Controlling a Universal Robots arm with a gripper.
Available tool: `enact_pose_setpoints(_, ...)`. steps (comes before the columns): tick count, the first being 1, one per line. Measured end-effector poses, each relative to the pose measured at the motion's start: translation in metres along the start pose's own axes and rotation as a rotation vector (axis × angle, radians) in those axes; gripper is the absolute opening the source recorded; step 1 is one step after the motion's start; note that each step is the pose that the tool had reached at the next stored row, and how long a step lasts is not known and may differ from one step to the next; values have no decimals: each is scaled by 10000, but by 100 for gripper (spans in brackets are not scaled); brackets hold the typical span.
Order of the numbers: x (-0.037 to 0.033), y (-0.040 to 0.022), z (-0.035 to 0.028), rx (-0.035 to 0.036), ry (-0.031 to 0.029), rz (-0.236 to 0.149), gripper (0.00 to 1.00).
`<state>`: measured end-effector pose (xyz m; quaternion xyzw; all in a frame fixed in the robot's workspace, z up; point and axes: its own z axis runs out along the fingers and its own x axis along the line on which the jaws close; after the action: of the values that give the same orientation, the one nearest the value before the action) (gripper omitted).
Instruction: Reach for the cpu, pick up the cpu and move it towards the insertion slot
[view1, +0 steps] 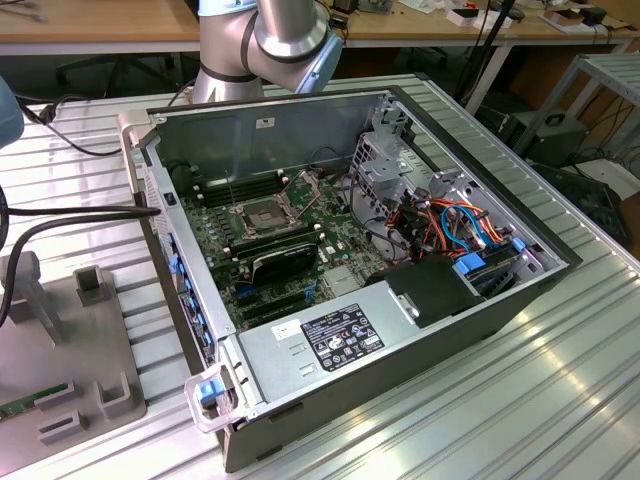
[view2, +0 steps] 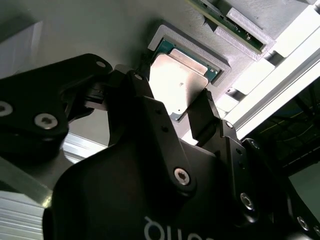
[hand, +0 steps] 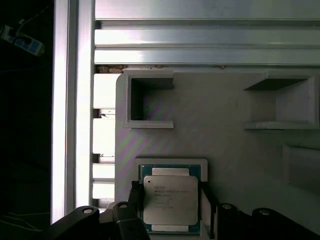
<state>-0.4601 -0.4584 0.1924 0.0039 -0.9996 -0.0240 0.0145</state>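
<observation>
Currently your gripper (hand: 170, 189) is about half open. Its two black fingers (hand: 136, 197) are closed in on opposite edges of the cpu (hand: 169, 207) and, as far as you can see, touch them. The cpu lies flat, seated in its shallow square nest (hand: 172, 162) on the grey fixture plate (hand: 225, 145), and its pale face shows whole between the fingers. Two rectangular pockets (hand: 150, 102) stand just beyond it on the plate, with aluminium rails (hand: 200, 37) running past those.

The second wrist view gives you the cpu (view2: 177, 80) from a slant. There the fingers (view2: 202, 117) reach down beside the nest wall, and a green memory stick (view2: 225, 20) sits in a holder near it.

Look to the exterior view for the insertion slot (view1: 262, 215). It sits on the motherboard (view1: 230, 250) inside the open computer case (view1: 480, 300), left of the frame's centre. That is well apart from the fixture plate (view1: 60, 330) at the lower left of that frame, and the case wall (view1: 185, 290) stands between them.
</observation>
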Motion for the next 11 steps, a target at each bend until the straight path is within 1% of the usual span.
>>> enact_pose_setpoints(9,3,5,-103,-1,9,1,55)
enact_pose_setpoints(11,4,7,-138,-1,15,1,55)
